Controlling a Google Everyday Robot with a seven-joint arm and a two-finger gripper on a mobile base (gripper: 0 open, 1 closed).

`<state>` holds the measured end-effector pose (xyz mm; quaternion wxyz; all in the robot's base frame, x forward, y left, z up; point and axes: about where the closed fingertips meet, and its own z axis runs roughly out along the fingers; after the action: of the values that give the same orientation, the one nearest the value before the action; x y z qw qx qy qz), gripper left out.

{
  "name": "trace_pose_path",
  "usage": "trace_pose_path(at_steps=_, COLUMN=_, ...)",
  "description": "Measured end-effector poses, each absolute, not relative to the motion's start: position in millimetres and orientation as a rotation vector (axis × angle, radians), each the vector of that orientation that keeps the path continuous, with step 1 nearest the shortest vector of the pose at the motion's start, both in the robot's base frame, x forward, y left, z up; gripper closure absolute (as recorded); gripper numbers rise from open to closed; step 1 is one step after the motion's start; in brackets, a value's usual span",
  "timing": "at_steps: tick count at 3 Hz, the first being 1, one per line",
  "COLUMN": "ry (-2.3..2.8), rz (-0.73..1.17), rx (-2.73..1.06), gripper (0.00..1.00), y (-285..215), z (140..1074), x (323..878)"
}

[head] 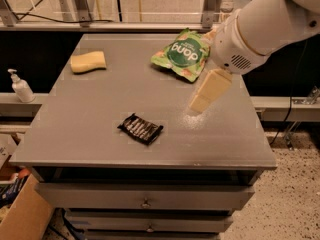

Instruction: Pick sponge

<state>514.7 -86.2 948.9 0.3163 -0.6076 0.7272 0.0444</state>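
**At the far left corner of the surface: sponge lying free, end effector well apart**

On the far left part of the grey surface (100, 109) we see the sponge (88, 62), pale yellow and lying flat, with nothing touching it. Nearer to us, around the middle of the surface, lies a small black ribbed wrapper (141, 128). Toward the far right lies a green snack pouch (182, 54), printed side up. Just beside the pouch, on its right, the end effector (209, 90) hangs above the right side of the surface, its cream-yellow block pointing down and to the left. It holds nothing that we can see, and we cannot tell whether it is spread or pressed together. The white arm (270, 24) behind it reaches in from the upper right. Off the left edge stands a white pump bottle (20, 86). Below the surface we see drawers (145, 196).
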Motion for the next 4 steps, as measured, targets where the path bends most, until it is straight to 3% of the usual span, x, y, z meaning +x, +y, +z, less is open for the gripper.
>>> trace_pose_path(at_steps=2, ry=1.863, rz=0.166, rx=-1.581, gripper=0.00, y=-62, z=943, x=527)
trace_pose_path(at_steps=4, ry=1.795, rz=0.300, rx=-1.487, gripper=0.00, y=8, z=918, x=589)
